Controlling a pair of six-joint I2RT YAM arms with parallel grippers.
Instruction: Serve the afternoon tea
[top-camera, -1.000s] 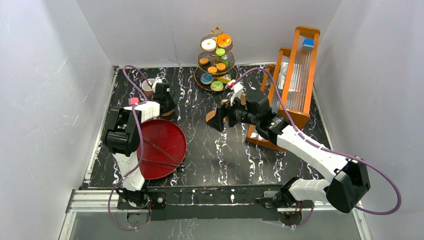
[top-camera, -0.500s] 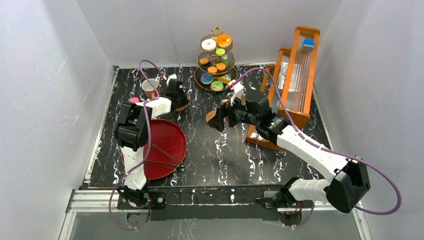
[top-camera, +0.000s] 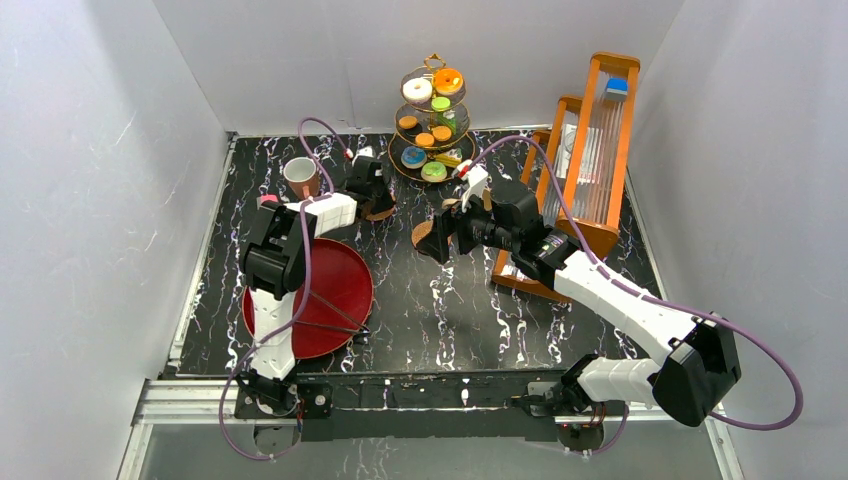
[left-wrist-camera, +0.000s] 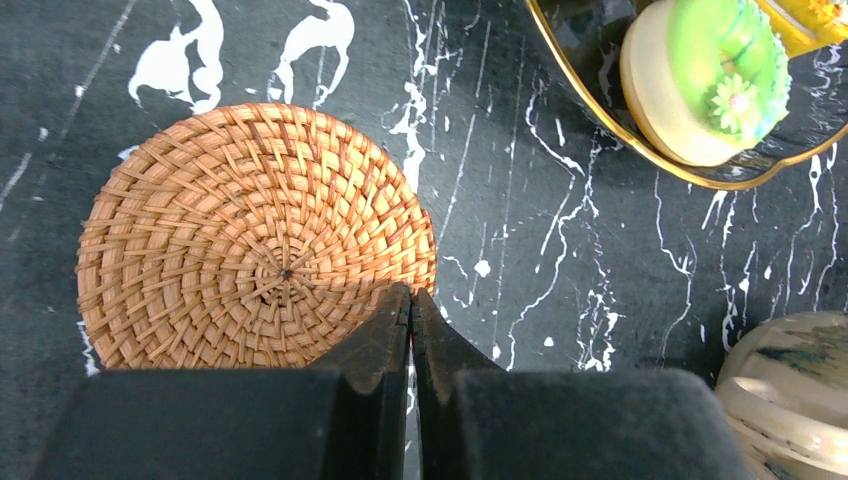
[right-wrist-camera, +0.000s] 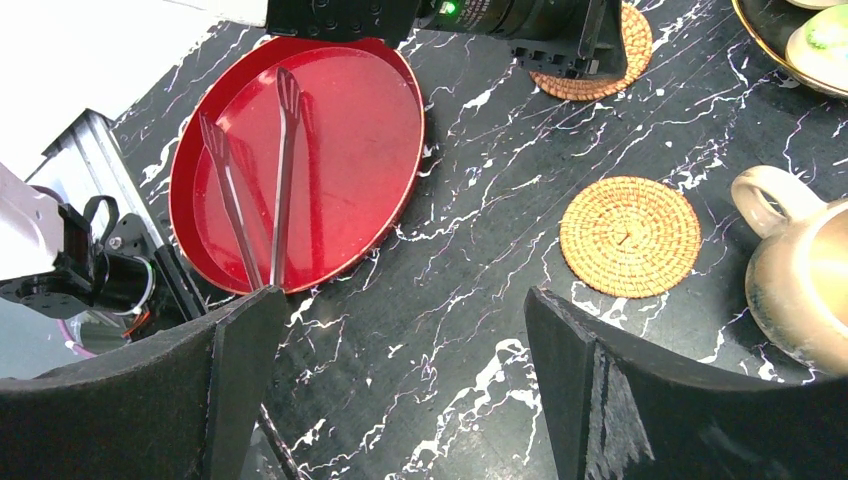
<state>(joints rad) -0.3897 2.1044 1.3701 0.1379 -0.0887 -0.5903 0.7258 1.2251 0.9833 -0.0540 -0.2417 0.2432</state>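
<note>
My left gripper (top-camera: 372, 196) is shut on the right edge of a woven coaster (left-wrist-camera: 250, 265), which lies flat on the black marble table just left of the gold three-tier stand (top-camera: 433, 120). A green pastry (left-wrist-camera: 710, 80) sits on the stand's bottom tier. The pinkish-brown mug (top-camera: 300, 177) stands at the back left. My right gripper (top-camera: 438, 243) is open and empty, hovering over the table. In the right wrist view (right-wrist-camera: 400, 370) a second coaster (right-wrist-camera: 630, 235) lies ahead of it, with the beige mug (right-wrist-camera: 800, 280) to that coaster's right.
The round red tray (top-camera: 345, 262) holds the silver tongs (right-wrist-camera: 260, 170) at the front left. A tall wooden rack (top-camera: 590, 150) stands along the right side, beside my right arm. White walls enclose the table on three sides.
My left gripper has moved right towards the gold stand, taking the coaster with it. The right arm has not moved.
</note>
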